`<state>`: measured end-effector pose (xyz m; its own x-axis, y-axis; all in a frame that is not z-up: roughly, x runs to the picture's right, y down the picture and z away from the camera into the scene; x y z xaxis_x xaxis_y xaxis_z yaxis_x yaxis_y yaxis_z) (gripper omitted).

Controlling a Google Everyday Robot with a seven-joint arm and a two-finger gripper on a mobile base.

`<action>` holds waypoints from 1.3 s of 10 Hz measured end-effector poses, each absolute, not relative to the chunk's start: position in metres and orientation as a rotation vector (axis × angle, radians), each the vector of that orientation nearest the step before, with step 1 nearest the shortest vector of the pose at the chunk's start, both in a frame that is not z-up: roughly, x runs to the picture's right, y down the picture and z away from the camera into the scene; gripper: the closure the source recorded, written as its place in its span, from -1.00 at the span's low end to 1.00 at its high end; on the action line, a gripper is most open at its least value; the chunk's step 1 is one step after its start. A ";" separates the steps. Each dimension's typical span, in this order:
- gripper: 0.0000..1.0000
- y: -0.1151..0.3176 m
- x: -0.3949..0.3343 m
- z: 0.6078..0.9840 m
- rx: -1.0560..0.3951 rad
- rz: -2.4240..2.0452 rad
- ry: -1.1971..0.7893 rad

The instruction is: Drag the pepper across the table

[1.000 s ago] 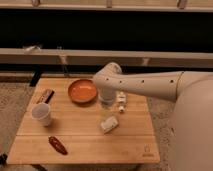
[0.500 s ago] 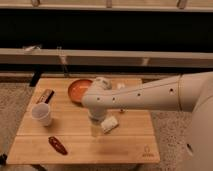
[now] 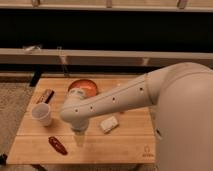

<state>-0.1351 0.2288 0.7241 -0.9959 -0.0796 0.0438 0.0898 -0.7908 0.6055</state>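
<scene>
The pepper (image 3: 57, 145), small, dark red and glossy, lies near the front left of the light wooden table (image 3: 127, 142). My white arm reaches in from the right and bends down over the table's middle. The gripper (image 3: 79, 138) points down just right of the pepper, a short gap away, well above the tabletop. It is open and holds nothing.
A white cup (image 3: 42, 114) stands at the left, behind the pepper. A dark brown bar (image 3: 45, 96) lies at the back left and an orange bowl (image 3: 82, 88) at the back middle, partly behind my arm. A white packet (image 3: 109, 124) lies right of the gripper.
My arm has swung from the table's back right toward the front left and dropped lower, bringing the gripper close beside the pepper. The objects have stayed put.
</scene>
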 end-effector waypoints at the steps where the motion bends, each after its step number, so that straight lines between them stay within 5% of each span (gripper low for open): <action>1: -0.60 0.235 -0.145 0.726 -0.025 -2.907 -0.987; 13: -0.60 0.287 -0.199 0.738 -0.059 -2.956 -1.032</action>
<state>-0.1989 0.2867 0.7381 -0.9992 0.0031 0.0389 0.0217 -0.7829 0.6218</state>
